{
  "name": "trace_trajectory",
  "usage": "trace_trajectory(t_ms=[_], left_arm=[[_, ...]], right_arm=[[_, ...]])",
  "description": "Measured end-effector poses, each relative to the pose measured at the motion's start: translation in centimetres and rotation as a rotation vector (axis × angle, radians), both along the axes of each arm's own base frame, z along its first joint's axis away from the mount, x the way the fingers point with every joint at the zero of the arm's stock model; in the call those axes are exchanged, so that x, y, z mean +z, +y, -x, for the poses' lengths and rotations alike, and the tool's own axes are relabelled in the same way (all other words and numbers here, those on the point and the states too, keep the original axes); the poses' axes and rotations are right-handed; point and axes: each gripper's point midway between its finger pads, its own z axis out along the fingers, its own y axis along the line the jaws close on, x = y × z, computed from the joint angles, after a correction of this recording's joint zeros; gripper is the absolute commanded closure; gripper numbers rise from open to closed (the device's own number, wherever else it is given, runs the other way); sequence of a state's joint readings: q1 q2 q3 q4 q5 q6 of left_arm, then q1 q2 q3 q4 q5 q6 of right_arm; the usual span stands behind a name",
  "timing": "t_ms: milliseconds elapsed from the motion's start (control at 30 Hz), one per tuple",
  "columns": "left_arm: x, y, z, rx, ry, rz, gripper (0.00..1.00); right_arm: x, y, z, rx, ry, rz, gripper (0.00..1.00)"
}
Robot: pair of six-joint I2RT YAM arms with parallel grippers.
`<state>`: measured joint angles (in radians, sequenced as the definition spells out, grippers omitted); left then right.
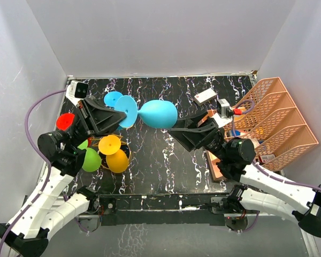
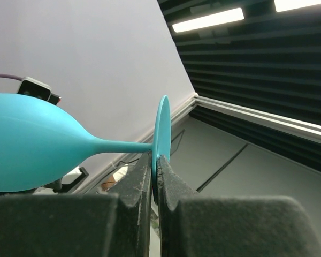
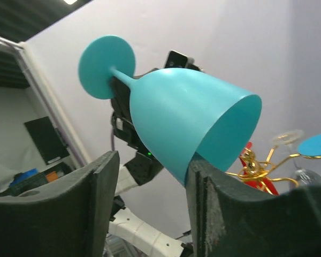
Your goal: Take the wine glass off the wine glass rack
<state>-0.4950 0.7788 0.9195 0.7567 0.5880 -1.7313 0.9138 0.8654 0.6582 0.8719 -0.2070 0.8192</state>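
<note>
**Rack, 8 o'clock, near edge.** The wine glass rack (image 3: 257,172) is gold wire. A green glass (image 1: 91,159), an orange glass (image 1: 118,161) and a red glass (image 1: 65,121) cluster round it. All are plastic-looking and carry no marking that can be read.

**Task item, just past centre toward 12 o'clock.** The turquoise wine glass (image 1: 158,114) is off the rack and held in the air on its side. Its foot points to 9 o'clock and its mouth to 3 o'clock. The bowl is empty.

**Left claw** (image 2: 155,160): clamped tight on the rim of the glass's foot disc.

**Right claw** (image 3: 152,160): jaws spread wide, one on the inside of the bowl's rim and one on the outside. One pad appears to touch the bowl, but contact cannot be confirmed.

**Organiser, 3 o'clock.** The peach mesh organiser (image 1: 289,134) has several slanted compartments. Small blue and orange items show through the mesh, too small to identify.

**Far, 1 o'clock.** A white box (image 1: 205,96) lies on the dark marbled surface (image 1: 166,166). Its face is too small to read.
</note>
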Motion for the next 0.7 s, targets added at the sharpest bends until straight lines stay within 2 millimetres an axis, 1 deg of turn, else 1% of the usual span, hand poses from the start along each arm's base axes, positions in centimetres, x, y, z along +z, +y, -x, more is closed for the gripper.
trace_trajectory(t_ms=[100, 200, 233, 333, 433, 500, 567, 600, 700], left_arm=[[0.2, 0.3, 0.5, -0.034, -0.002, 0.037, 1.00], [0.1, 0.5, 0.8, -0.065, 0.000, 0.068, 1.00], [0.2, 0.5, 1.0, -0.075, 0.000, 0.078, 1.00], [0.4, 0.7, 1.2, -0.096, 0.005, 0.094, 1.00], [0.3, 0.6, 1.2, -0.110, 0.016, 0.096, 1.00], [0.3, 0.6, 1.3, -0.115, 0.019, 0.096, 0.92], [0.2, 0.6, 1.3, -0.111, 0.017, 0.094, 0.81], [0.1, 0.5, 1.1, -0.101, 0.013, 0.092, 0.73], [-0.8, 0.2, 0.1, -0.042, 0.018, 0.063, 0.47]], right_arm=[[0.4, -0.4, 1.3, 0.045, -0.057, -0.037, 0.65], [0.7, -0.6, 2.3, 0.079, -0.106, -0.054, 0.82], [0.8, -0.6, 2.7, 0.091, -0.126, -0.058, 0.85], [0.9, -0.6, 3.7, 0.127, -0.179, -0.059, 0.91], [1.2, -0.9, 4.5, 0.142, -0.224, -0.069, 0.92], [1.3, -1.0, 4.6, 0.136, -0.244, -0.066, 0.92], [1.4, -1.1, 4.7, 0.122, -0.260, -0.063, 0.92], [1.4, -1.2, 4.8, 0.115, -0.269, -0.061, 0.92], [1.9, -1.9, 5.3, 0.089, -0.294, -0.061, 0.92]])
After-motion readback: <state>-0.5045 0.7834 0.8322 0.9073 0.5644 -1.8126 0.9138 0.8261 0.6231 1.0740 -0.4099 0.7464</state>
